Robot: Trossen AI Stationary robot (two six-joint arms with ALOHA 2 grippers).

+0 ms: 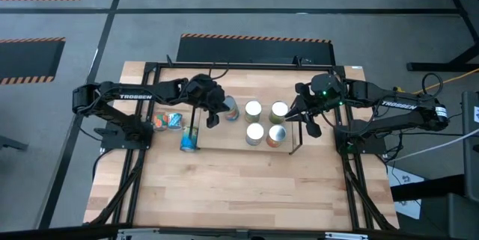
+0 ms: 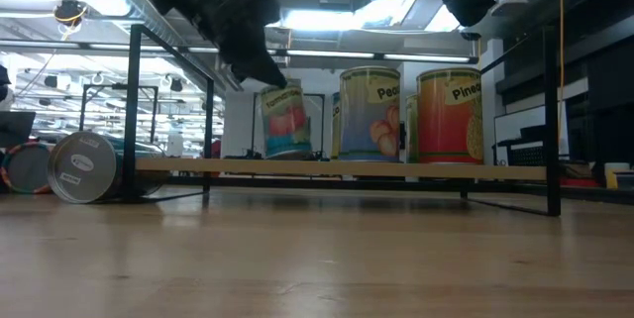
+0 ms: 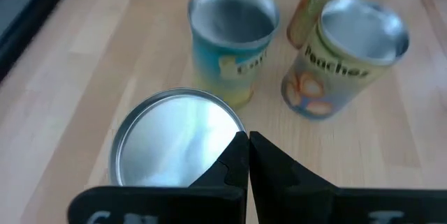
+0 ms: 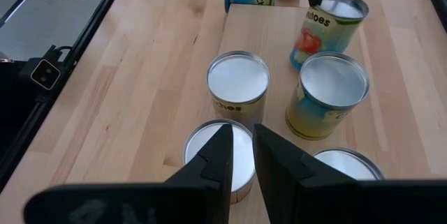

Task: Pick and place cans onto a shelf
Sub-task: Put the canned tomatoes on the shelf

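Observation:
The shelf [image 1: 224, 138] is a low black wire rack with a wooden top [image 2: 297, 167]. Several cans stand upright on it, among them a peach can and a pineapple can; a tomato can [image 1: 232, 110] is tilted. My left gripper [image 3: 248, 140] is shut, its tips just over the silver top [image 3: 174, 137] of the tomato can [image 2: 285, 120]. My right gripper [image 4: 242, 137] hangs above the shelf's right end [image 1: 313, 126], slightly open with nothing between its fingers. Three more cans lie on their sides on the table left of the shelf [image 1: 188, 140], [image 1: 166, 122]. My left gripper's shut fingertips [image 2: 289, 84] come slanting down from the table's left to the top rim of the tomato can [image 4: 316, 15]. Whether they touch the rim I cannot tell. The can is tilted on the shelf.
A black frame [image 1: 142, 105] runs round the table. The near half of the wooden table [image 1: 239, 188] lies in front of the shelf and cans. The lying blue can [image 2: 84, 167] rests right at the shelf's left leg.

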